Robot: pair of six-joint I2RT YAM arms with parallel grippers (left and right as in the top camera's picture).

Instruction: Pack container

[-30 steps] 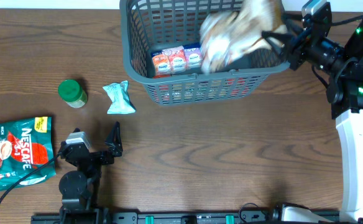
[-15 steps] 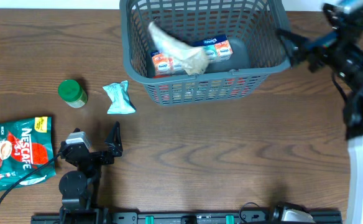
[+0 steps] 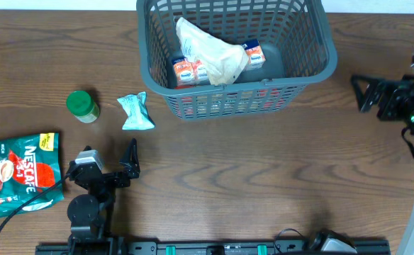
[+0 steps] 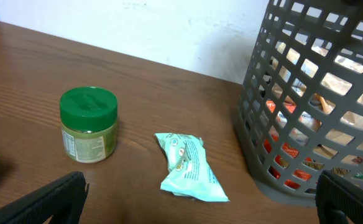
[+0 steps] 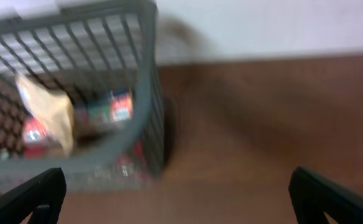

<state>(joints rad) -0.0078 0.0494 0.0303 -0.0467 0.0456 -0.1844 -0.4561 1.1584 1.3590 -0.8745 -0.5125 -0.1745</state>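
Note:
The container (image 3: 228, 103), a dark grey lattice basket, stands at the back middle of the table. Inside it a pale crumpled bag (image 3: 210, 53) lies over small boxes (image 3: 186, 71). The container also shows in the left wrist view (image 4: 306, 112) and, blurred, in the right wrist view (image 5: 147, 74). My right gripper (image 3: 361, 93) is open and empty, to the right of the container and apart from it; its view (image 5: 178, 193) shows bare table between the fingers. My left gripper (image 3: 109, 161) is open and empty at the front left, and the light teal packet shows between its fingers in the left wrist view (image 4: 200, 202).
A green-lidded jar (image 3: 83, 105) and a light teal packet (image 3: 135, 112) lie left of the container, both in the left wrist view too, jar (image 4: 88, 124) and packet (image 4: 188, 167). A red and green Nescafe pouch (image 3: 19, 173) lies at the front left edge.
My right gripper let go of the pale bag over the container and drew back to the right. The bag now lies in the container. The left arm has not moved.

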